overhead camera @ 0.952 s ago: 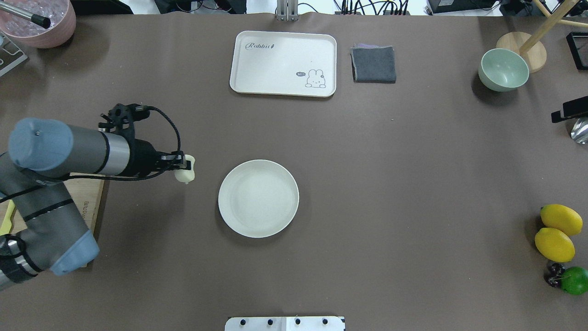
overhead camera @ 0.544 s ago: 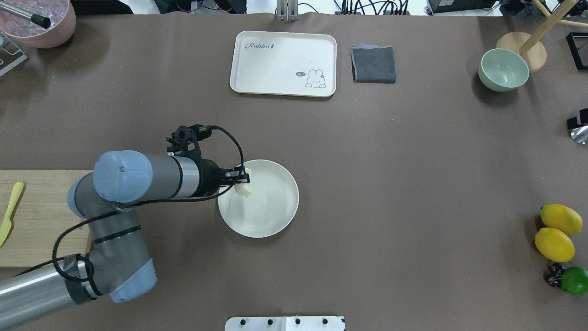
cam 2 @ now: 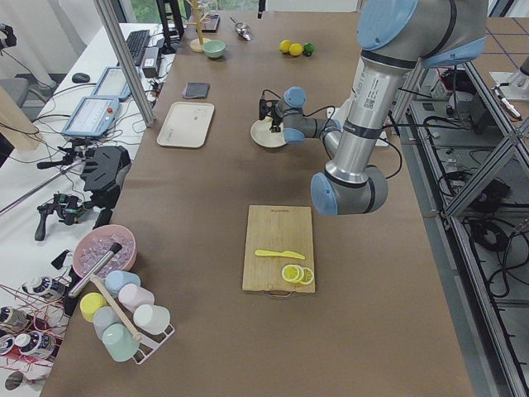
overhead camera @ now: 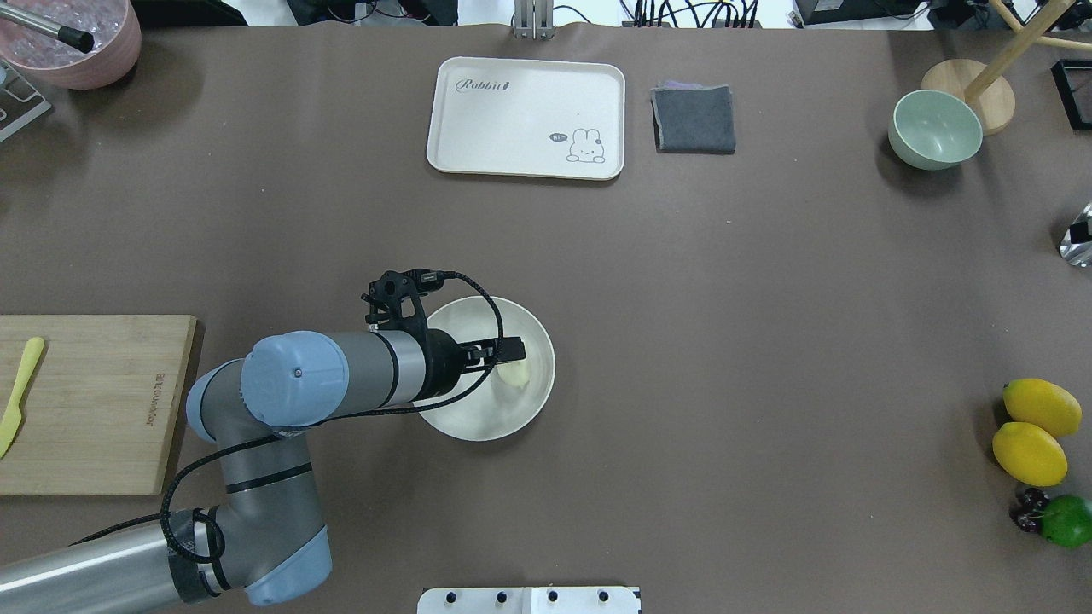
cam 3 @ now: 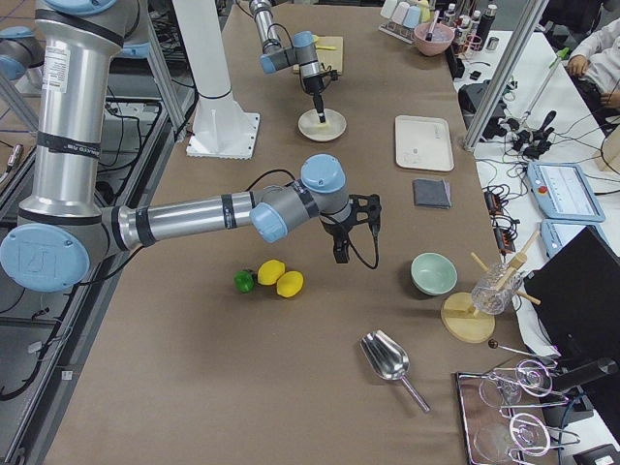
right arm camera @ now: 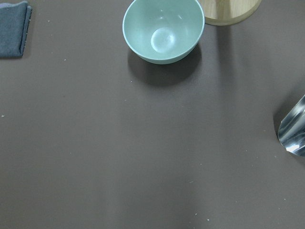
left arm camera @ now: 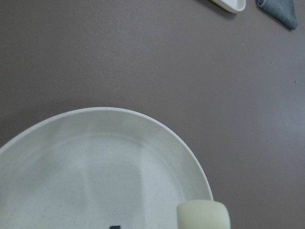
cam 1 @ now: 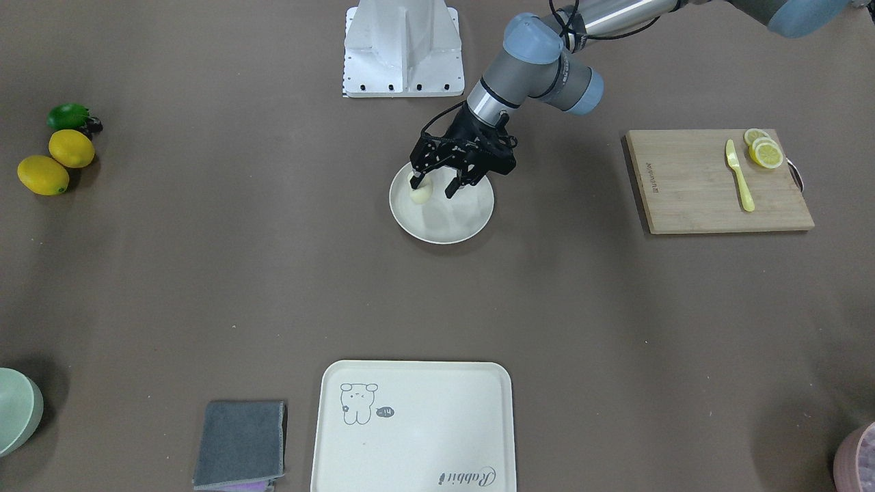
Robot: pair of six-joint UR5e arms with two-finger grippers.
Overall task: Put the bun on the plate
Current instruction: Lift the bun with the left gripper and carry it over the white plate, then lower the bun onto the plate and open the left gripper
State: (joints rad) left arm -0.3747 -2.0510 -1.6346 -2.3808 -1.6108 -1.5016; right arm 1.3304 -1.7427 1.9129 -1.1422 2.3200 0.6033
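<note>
The round cream plate [cam 1: 444, 236] lies mid-table, and the small pale bun [cam 1: 420, 195] rests inside it near the rim. In the overhead view the bun [overhead camera: 514, 373] sits in the right part of the plate [overhead camera: 478, 431]. My left gripper [cam 1: 435, 186] hangs just above the plate, open, with one fingertip [cam 1: 418, 180] at the bun and the other well apart from it. The left wrist view shows the bun's top [left arm camera: 204, 214] at the bottom edge over the plate [left arm camera: 119, 157]. My right gripper [cam 3: 338, 254] shows only in the exterior right view, above bare table; its state is unclear.
A wooden cutting board [cam 1: 718, 181] with a yellow knife [cam 1: 739, 176] and lemon slices [cam 1: 764, 150] lies on my left. Further off are the cream tray [overhead camera: 526, 118], a grey cloth [overhead camera: 694, 119], a green bowl [overhead camera: 935, 130], a metal scoop [overhead camera: 1077, 246], and lemons [overhead camera: 1034, 435] with a lime [overhead camera: 1068, 520].
My left arm swung right, carrying the bun from beside the plate to over its right part. The fingers now stand apart. A dark part left the overhead view's right edge.
</note>
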